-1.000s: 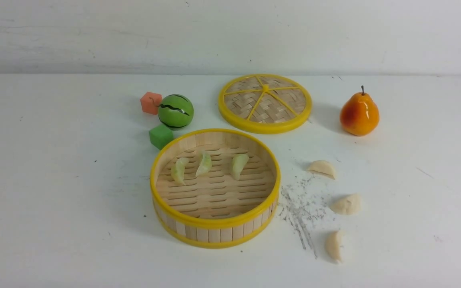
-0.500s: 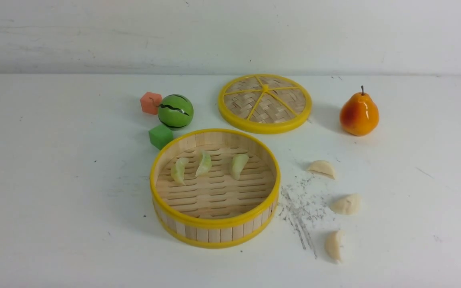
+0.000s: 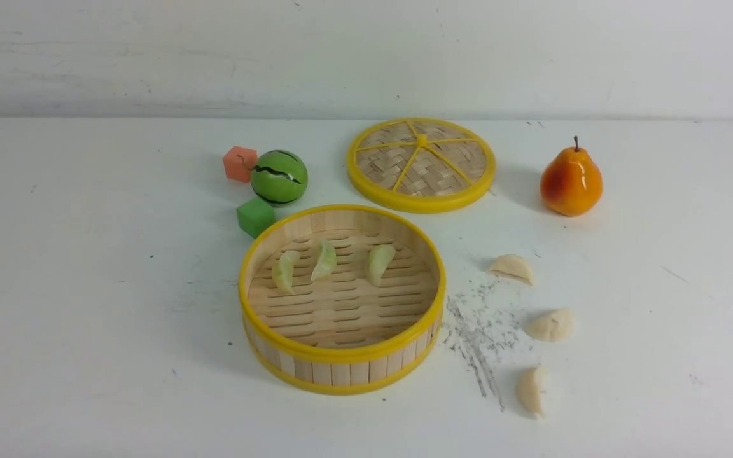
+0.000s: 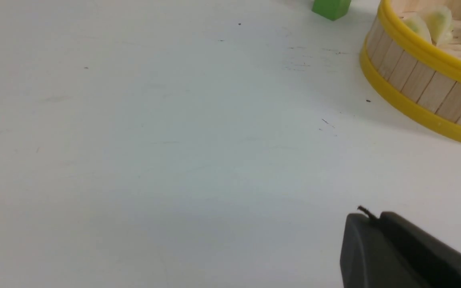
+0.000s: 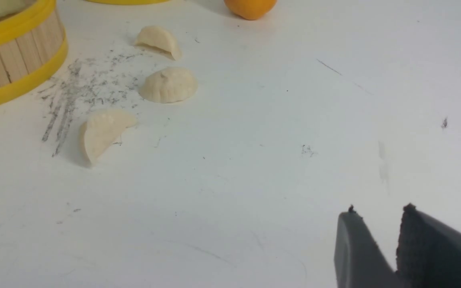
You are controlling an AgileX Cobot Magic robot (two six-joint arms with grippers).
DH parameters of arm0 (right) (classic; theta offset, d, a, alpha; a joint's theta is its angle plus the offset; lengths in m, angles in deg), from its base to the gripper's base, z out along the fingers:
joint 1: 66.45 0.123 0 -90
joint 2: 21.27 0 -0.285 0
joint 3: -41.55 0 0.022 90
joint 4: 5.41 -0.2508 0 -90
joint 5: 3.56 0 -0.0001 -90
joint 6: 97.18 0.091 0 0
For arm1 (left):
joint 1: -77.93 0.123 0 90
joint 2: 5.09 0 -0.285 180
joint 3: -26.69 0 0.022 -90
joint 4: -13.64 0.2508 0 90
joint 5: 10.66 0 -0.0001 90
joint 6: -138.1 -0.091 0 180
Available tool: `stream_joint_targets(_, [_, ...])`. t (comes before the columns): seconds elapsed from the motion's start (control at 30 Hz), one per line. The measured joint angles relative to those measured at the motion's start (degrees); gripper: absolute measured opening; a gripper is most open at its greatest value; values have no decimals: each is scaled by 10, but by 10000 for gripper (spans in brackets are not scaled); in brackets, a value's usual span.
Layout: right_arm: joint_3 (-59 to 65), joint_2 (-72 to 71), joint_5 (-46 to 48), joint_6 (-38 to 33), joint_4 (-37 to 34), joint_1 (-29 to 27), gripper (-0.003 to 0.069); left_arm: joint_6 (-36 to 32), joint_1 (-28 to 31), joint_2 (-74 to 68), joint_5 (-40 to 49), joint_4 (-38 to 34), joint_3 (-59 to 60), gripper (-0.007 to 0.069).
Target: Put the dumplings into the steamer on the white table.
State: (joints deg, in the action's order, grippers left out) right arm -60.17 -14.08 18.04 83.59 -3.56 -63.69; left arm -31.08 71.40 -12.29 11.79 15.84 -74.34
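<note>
Front view, left to right: a small salmon-orange cube (image 3: 240, 163) and a green striped watermelon ball (image 3: 279, 177) sit close together at the back of the matte white tabletop (image 3: 74, 286), with a small green cube (image 3: 256, 217) just in front of them, close beside the far-left rim of the wide round steamer basket with pale wooden slats and yellow rims (image 3: 341, 359). Inside the steamer, three glossy pale yellow-green crescent dumplings (image 3: 325, 260) lie in a row on the far half of the slatted floor. Behind the steamer and a little to its right lies a flat woven disc with a yellow rim and spokes (image 3: 421, 164). Right of the steamer comes a patch of grey scratch marks (image 3: 478, 337), then three cream-white crescent dumplings (image 3: 551, 325) on the bare tabletop, spaced apart from far to near. A glossy orange pear with a dark stem (image 3: 571, 180) stands at the far right.

No arm shows in the front view. In the left wrist view, the left end effector (image 4: 374, 218) has its dark fingers pressed together, holding nothing, above bare tabletop and apart from the steamer wall. In the right wrist view, the right end effector (image 5: 378, 212) has its fingers spread with a clear gap, empty, well apart from the cream-white dumplings.
</note>
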Motion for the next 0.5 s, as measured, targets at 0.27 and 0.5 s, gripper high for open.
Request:
stream_joint_targets(0.27, [0,0,0,0,0,0,180,0,0,0,0,0,0,28])
stream_joint_targets(0.5, [0,0,0,0,0,0,191,0,0,0,-1,0,0,28])
